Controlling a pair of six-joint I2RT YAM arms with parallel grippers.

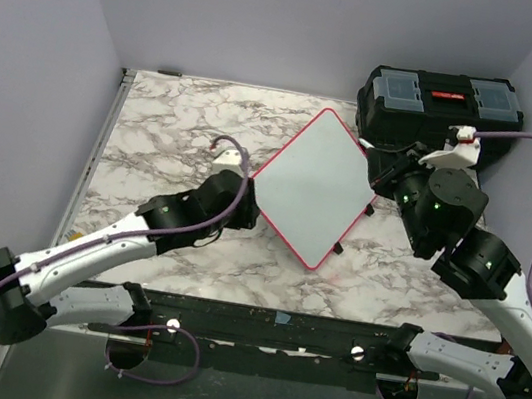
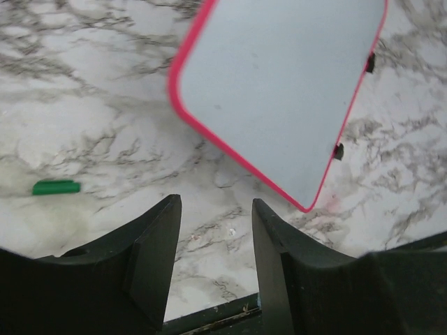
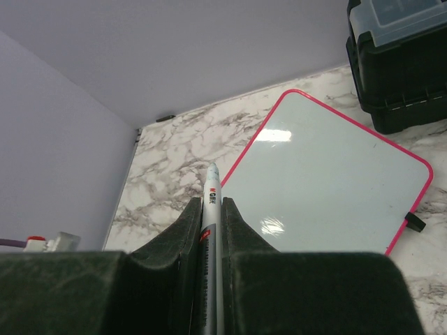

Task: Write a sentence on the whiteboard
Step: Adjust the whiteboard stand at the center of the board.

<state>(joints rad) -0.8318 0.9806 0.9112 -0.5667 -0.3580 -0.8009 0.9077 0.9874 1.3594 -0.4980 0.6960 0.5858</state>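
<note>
The whiteboard (image 1: 313,187) lies flat on the marble table, turned like a diamond, with a red-pink rim. Its surface is blank in every view; no green sentence shows on it. My right gripper (image 1: 382,183) hovers at the board's right edge and is shut on a silver-white marker (image 3: 211,202), whose tip points out past the fingers toward the board (image 3: 328,188). My left gripper (image 1: 246,196) sits at the board's left corner, open and empty, its fingers (image 2: 157,237) over bare marble just short of the board (image 2: 279,91).
A black toolbox (image 1: 433,105) stands at the back right, close behind the board and my right arm. A small green cap (image 2: 56,187) lies on the marble left of my left gripper. Two black clips (image 1: 370,213) stick out from the board's right rim.
</note>
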